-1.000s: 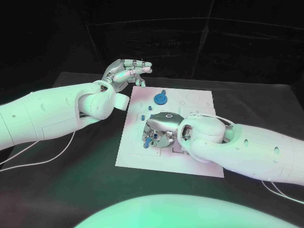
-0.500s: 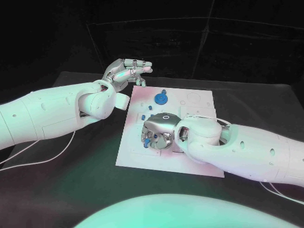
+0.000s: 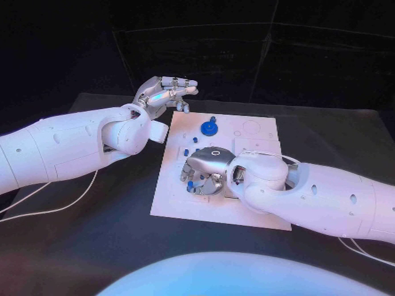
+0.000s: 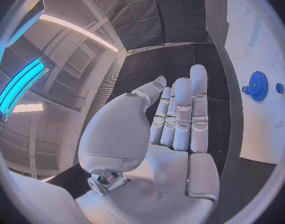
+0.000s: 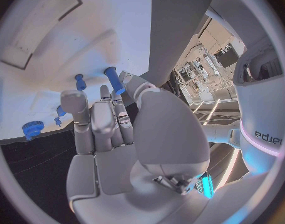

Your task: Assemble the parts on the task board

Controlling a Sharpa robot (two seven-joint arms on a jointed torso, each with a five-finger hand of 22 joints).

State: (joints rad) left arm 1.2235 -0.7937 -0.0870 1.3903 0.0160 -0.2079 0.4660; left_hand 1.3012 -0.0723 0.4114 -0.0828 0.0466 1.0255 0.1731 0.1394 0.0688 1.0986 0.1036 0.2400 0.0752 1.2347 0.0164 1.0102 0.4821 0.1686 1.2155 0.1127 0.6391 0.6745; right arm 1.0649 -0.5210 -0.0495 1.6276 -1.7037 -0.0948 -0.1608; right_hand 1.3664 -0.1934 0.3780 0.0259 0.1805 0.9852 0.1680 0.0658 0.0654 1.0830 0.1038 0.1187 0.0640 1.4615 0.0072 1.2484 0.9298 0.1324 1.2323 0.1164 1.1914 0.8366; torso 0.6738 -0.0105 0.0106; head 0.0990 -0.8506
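the task board (image 3: 251,213) lies flat in the middle of the black table (image 3: 91,246), its long side running away from the robot. the right hand (image 3: 208,168) is down over the middle of the board, palm toward the plate, with its fingers bent down around a small blue part (image 3: 192,185) at the near-left side of the hand. in the right wrist view the right hand (image 5: 111,134) shows its fingers lined up together and reaching toward the white plate (image 5: 49,50), and a blue peg (image 5: 115,79) stands just past the fingertips (image 5: 104,92), right beside them; whether a finger and thumb actually pinch it i cannot tell, since the thumb covers the contact. a shorter blue peg (image 5: 79,81) stands just beside it on the plate, apart from the fingers, and a blue toothed part (image 5: 32,129) lies near the plate's edge, well apart from the hand. the left hand (image 3: 165,94) is raised off the table just beyond the board's far-left corner, holding nothing, fingers together and straight. the left wrist view shows that hand (image 4: 173,129) with its fingers straight and side by side, palm bare. a blue gear (image 3: 209,128) lies on the far part of the board, between the two hands and touched by neither; the left wrist view shows the same gear (image 4: 258,86) on the white plate, well apart from the fingers.
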